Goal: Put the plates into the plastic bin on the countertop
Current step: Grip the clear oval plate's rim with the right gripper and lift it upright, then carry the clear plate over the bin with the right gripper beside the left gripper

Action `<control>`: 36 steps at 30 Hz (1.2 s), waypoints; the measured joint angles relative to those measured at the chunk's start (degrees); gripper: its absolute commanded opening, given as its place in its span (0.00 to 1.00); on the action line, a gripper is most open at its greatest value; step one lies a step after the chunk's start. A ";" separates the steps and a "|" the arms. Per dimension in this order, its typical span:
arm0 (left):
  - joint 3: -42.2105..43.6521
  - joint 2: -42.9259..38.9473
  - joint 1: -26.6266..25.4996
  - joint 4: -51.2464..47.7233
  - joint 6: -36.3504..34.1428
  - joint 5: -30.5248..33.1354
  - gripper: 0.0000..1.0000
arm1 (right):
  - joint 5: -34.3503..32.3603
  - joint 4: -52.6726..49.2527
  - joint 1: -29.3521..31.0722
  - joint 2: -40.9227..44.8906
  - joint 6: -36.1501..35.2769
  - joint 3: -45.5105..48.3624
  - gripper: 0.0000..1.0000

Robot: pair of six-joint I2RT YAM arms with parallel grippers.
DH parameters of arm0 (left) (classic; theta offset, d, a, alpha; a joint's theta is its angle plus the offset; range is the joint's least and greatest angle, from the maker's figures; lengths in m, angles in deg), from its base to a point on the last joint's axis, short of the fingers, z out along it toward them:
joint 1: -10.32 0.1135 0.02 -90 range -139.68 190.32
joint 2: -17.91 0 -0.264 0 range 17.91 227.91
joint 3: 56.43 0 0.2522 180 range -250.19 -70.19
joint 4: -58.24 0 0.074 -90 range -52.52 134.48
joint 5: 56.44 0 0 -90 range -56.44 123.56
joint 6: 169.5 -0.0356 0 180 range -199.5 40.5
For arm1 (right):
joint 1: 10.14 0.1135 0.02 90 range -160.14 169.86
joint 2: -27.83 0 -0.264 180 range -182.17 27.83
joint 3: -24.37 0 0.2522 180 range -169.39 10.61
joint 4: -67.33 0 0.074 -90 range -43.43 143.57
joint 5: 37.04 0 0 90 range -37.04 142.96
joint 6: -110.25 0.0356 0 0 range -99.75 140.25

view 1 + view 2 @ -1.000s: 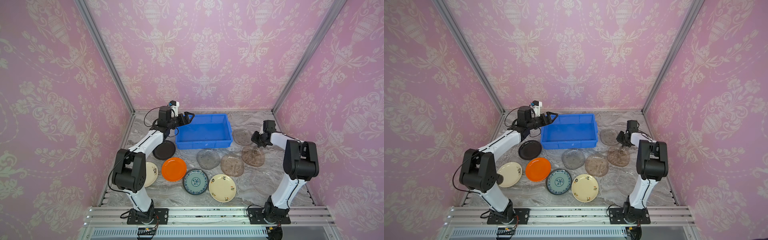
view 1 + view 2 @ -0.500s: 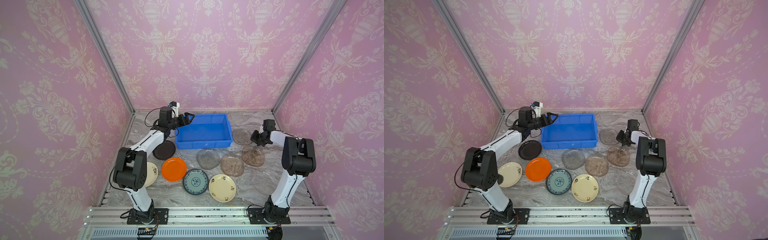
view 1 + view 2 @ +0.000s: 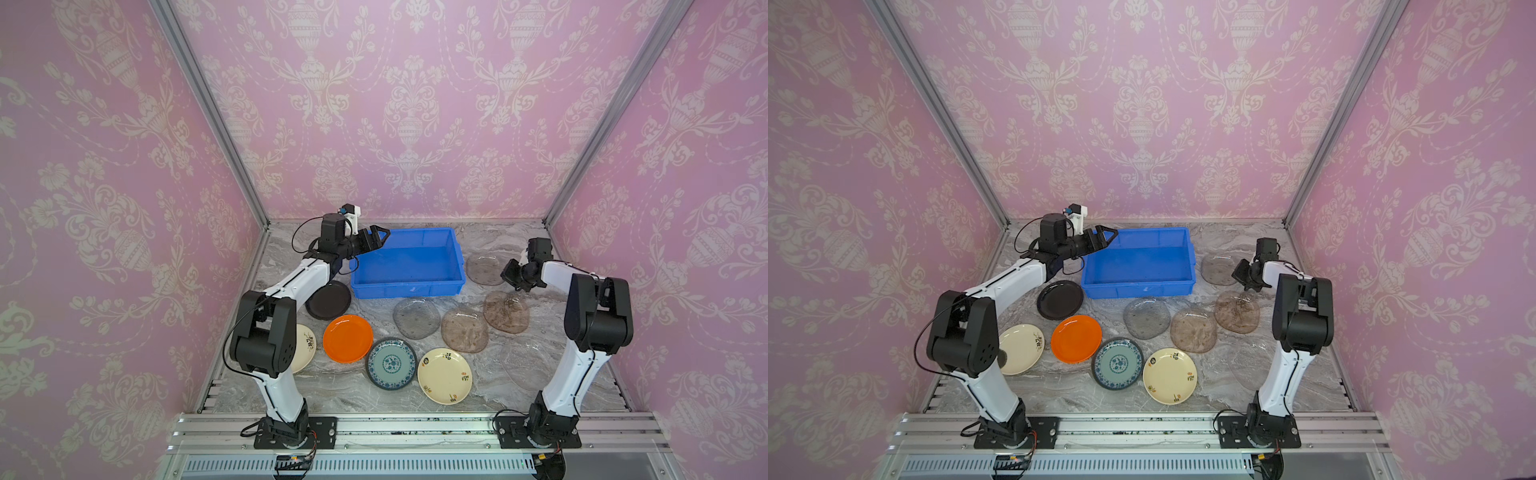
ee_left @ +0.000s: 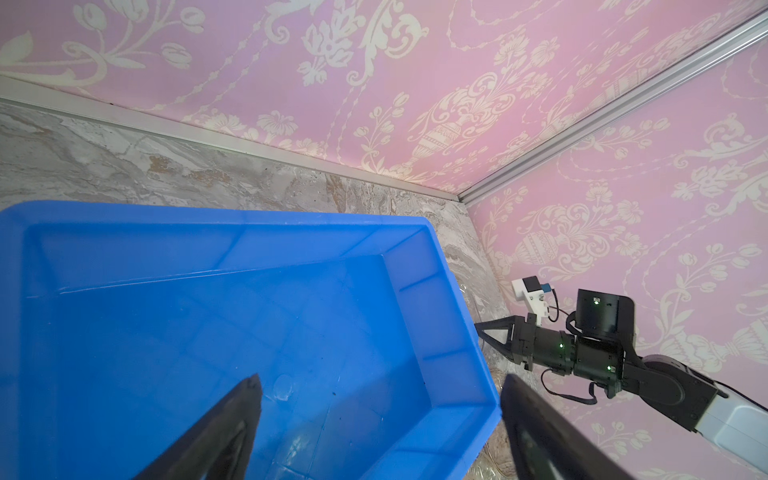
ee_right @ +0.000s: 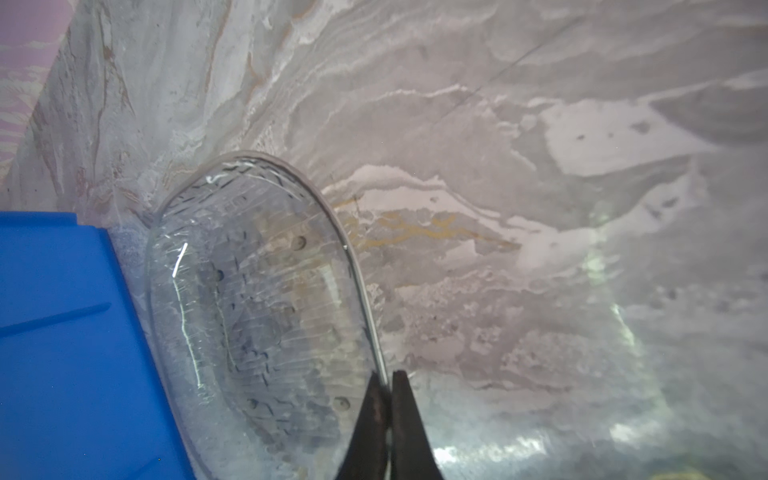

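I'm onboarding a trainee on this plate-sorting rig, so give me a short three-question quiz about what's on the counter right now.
1. True or false: the blue bin holds a plate.
2. Which gripper is shut on the rim of the glass plate beside the bin: A) left, B) right?
3. Fill in: the plate lying between the black plate and the floral plate is ___.
Key: 1 false; 2 B, the right gripper; 3 the orange plate.
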 measured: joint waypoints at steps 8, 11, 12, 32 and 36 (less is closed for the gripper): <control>-1.77 0.00 -3.21 -1.07 -0.66 -0.15 0.92 | -10.75 -1.64 6.60 17.46 0.68 -1.64 0.00; -1.75 0.00 -3.87 0.00 0.11 -1.18 0.89 | -10.86 -2.14 11.23 20.48 0.57 -5.18 0.00; -1.75 0.00 -4.04 0.74 0.61 -1.57 0.89 | -10.47 -2.27 12.68 20.79 0.57 -6.36 0.00; 2.71 0.22 -4.96 8.74 8.22 -3.15 0.65 | -1.81 -3.04 30.21 6.75 4.04 -13.62 0.00; 3.56 0.81 -4.96 7.91 8.24 -2.67 0.61 | -0.81 -2.56 30.51 6.75 4.66 -15.02 0.00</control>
